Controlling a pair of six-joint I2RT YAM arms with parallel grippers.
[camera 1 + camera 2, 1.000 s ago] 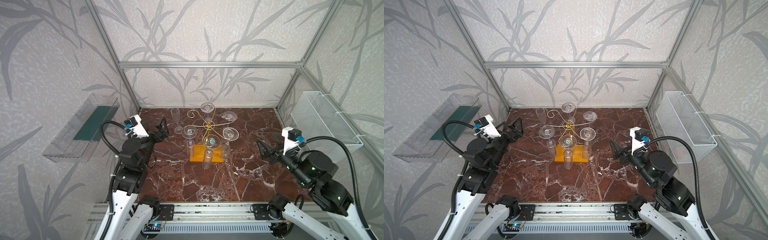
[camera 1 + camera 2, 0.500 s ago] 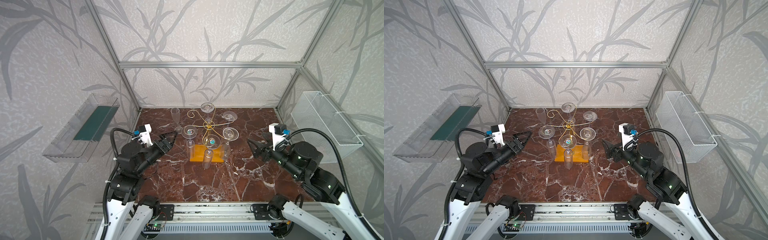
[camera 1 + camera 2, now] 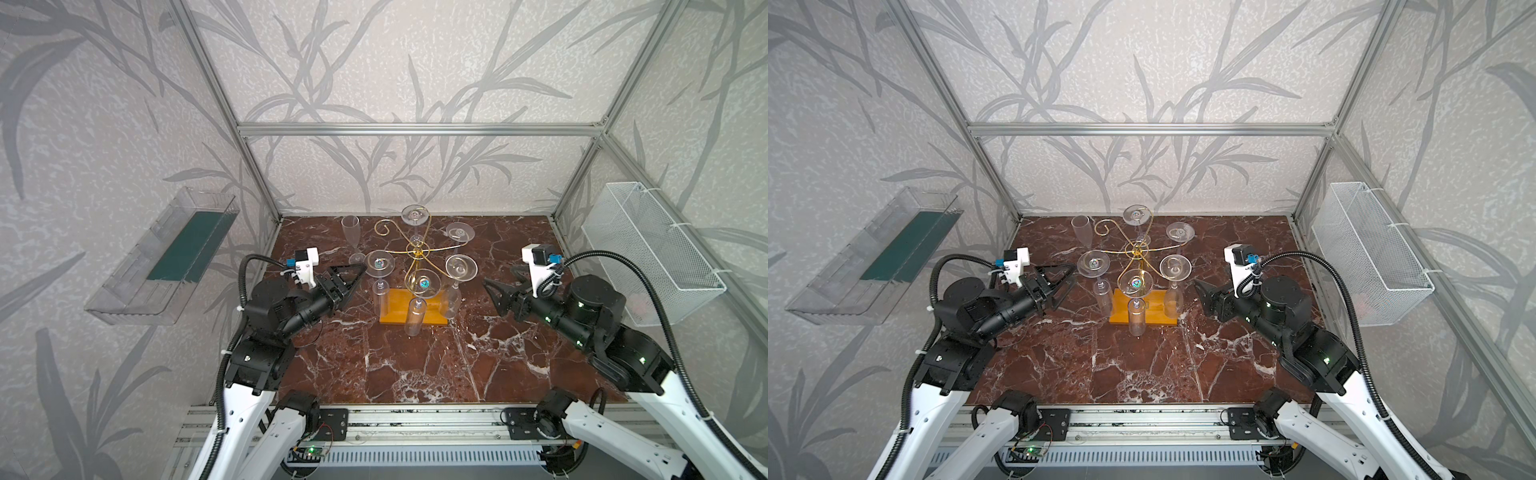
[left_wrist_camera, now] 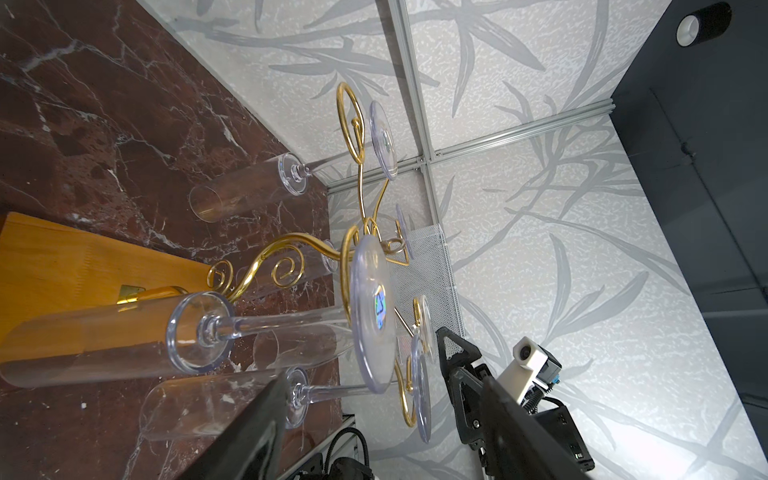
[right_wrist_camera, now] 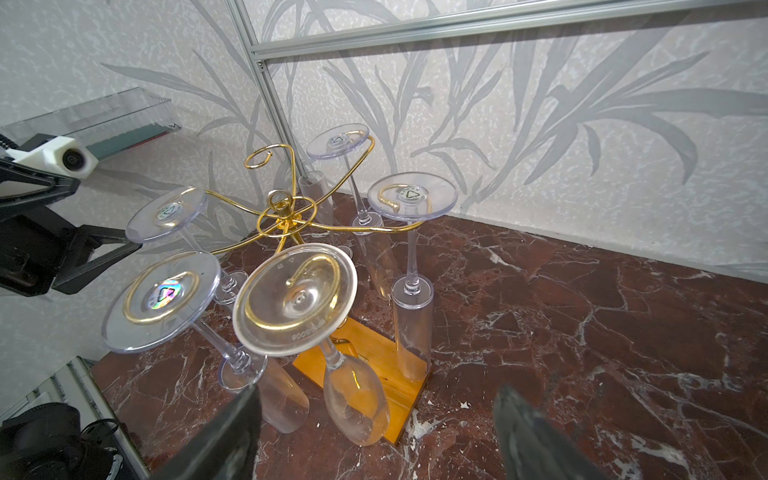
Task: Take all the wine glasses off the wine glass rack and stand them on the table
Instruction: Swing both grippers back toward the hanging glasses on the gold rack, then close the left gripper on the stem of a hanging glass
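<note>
The wine glass rack (image 3: 417, 250) is a gold wire stand on an orange wooden base (image 3: 395, 316), mid-table in both top views. Several glasses hang upside down from its arms. The round-bowled wine glass (image 5: 355, 401) hangs on the front right arm, its foot (image 3: 460, 267) uppermost. My right gripper (image 3: 498, 282) is open just right of it, and in the right wrist view its fingers (image 5: 232, 428) frame the bowl from a short way off. Left of the rack, my left gripper (image 3: 353, 282) is open beside a hanging flute's foot (image 4: 372, 316), holding nothing.
One flute (image 3: 350, 232) stands upright on the marble table behind the left gripper. A clear bin (image 3: 162, 257) is mounted on the left wall and a white wire basket (image 3: 648, 249) on the right wall. Aluminium frame posts stand at the back corners.
The left gripper swung from beside the upright flute forward to the rack's left side, and its jaws stayed open. The right gripper moved left, closer to the wine glass.
</note>
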